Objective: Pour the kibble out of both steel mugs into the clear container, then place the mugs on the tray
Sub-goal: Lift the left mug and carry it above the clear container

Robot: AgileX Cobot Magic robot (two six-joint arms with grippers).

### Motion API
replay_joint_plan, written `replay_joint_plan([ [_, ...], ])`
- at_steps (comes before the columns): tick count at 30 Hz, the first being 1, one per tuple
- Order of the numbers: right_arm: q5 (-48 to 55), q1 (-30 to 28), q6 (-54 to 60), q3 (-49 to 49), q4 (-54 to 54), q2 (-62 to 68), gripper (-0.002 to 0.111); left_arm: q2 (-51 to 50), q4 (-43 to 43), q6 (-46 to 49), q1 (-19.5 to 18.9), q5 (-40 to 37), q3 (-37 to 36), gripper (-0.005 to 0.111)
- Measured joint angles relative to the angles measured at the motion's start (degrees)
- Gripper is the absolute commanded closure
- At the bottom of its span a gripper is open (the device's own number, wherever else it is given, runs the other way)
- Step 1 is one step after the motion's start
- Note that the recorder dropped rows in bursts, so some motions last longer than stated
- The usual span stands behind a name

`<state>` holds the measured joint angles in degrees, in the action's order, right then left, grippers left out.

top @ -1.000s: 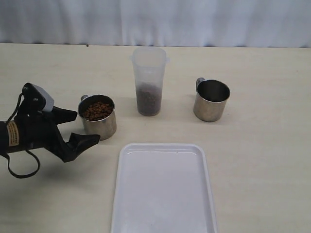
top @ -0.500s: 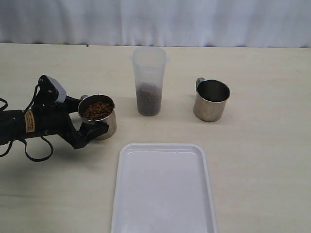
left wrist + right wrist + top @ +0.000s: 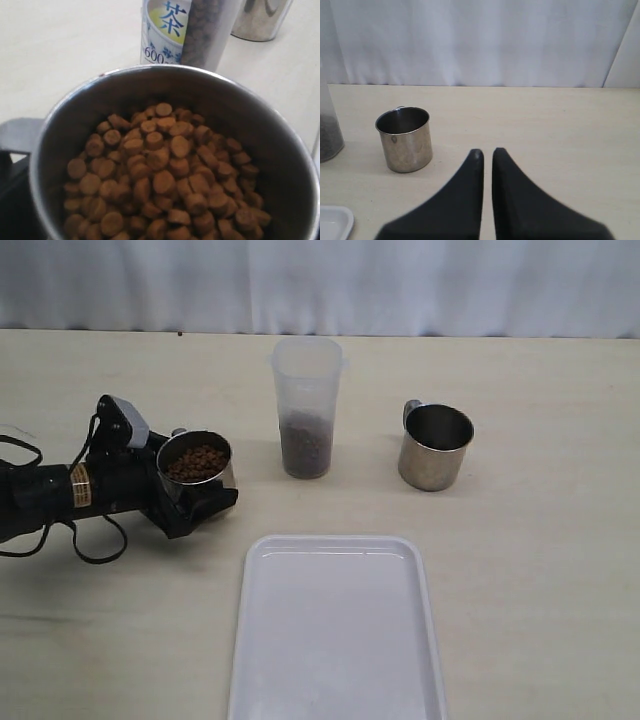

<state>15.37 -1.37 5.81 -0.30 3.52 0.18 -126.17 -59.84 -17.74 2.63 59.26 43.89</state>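
At the left, my left gripper (image 3: 205,475) is part open around a steel mug (image 3: 196,472) full of brown kibble (image 3: 196,461); one finger crosses the mug's front and the other is hidden behind it. The left wrist view is filled by that mug (image 3: 280,150) and its kibble (image 3: 160,185). The clear container (image 3: 306,405) stands in the middle, about a third full of kibble. The second steel mug (image 3: 435,447) stands empty at the right. My right gripper (image 3: 487,152) is shut on nothing, off the exterior view, near that empty mug (image 3: 405,138).
The white tray (image 3: 335,640) lies at the front middle with nothing on it; its corner (image 3: 332,220) shows in the right wrist view. A white curtain hangs behind the table. The left arm's cable (image 3: 90,545) loops on the table.
My left gripper moved right to the full mug and reached around it. The mug has shifted slightly left and tilted a little.
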Motion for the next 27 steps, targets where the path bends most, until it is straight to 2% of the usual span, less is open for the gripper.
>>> replay_joint_plan([
  [3, 0.0, 0.0, 0.0, 0.0, 0.0, 0.0, 0.103, -0.3, 0.0, 0.0, 0.0, 0.1, 0.0, 0.005],
  [5, 0.0, 0.0, 0.0, 0.0, 0.0, 0.0, 0.103, -0.3, 0.0, 0.0, 0.0, 0.1, 0.0, 0.013],
  [7, 0.0, 0.0, 0.0, 0.0, 0.0, 0.0, 0.103, -0.4, 0.0, 0.0, 0.0, 0.1, 0.0, 0.032],
  [12, 0.0, 0.0, 0.0, 0.0, 0.0, 0.0, 0.103, -0.4, 0.0, 0.2, 0.0, 0.1, 0.1, 0.107],
  [17, 0.0, 0.0, 0.0, 0.0, 0.0, 0.0, 0.103, 2.1, -3.3, -0.8, 0.0, -1.8, 0.0, 0.107],
  [20, 0.0, 0.0, 0.0, 0.0, 0.0, 0.0, 0.103, 7.3, -5.3, -6.0, 0.0, -5.8, 0.0, 0.107],
  [27, 0.0, 0.0, 0.0, 0.0, 0.0, 0.0, 0.103, 21.1, -6.2, -20.6, 0.2, -26.8, -0.1, 0.107],
])
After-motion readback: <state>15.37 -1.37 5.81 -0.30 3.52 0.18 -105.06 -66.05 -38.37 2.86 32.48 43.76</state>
